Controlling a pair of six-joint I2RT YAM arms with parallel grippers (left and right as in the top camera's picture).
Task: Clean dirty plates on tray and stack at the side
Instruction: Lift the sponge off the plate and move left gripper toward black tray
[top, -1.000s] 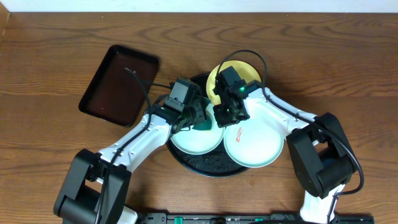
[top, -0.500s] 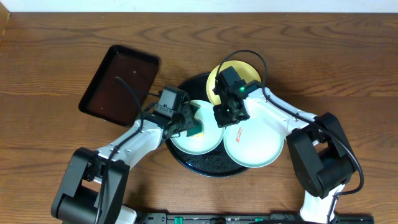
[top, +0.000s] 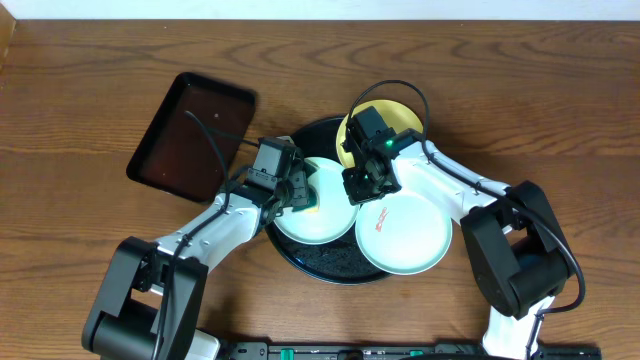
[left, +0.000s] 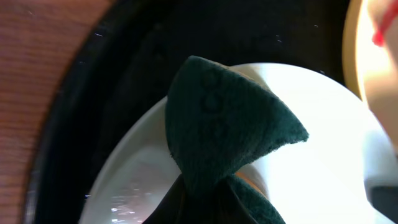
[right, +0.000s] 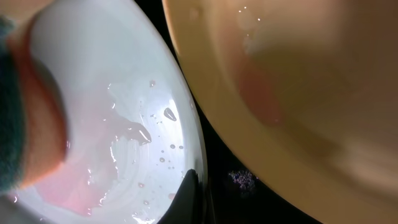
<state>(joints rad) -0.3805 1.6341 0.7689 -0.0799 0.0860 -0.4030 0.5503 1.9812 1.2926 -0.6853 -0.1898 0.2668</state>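
Note:
On the round black tray (top: 330, 262) lie three plates. My left gripper (top: 300, 193) is shut on a sponge with a dark green side (left: 217, 124), pressed onto the left mint-white plate (top: 320, 225). That plate's surface (right: 124, 124) is wet with a pink film. My right gripper (top: 364, 183) is shut on this plate's right rim, one fingertip (right: 189, 196) lying over the edge. The second mint-white plate (top: 410, 240) sits at the right and carries a red smear (top: 383, 222). The pale yellow plate (top: 395, 115) leans at the tray's back and shows a faint reddish patch (right: 261, 99).
A smaller rectangular dark tray (top: 190, 130) lies on the wooden table (top: 80, 100) at the left, close to my left arm. Both arms cross over the round tray from the near side.
My left gripper has swept the sponge leftwards across the left plate. The right gripper has stayed at the plate's rim.

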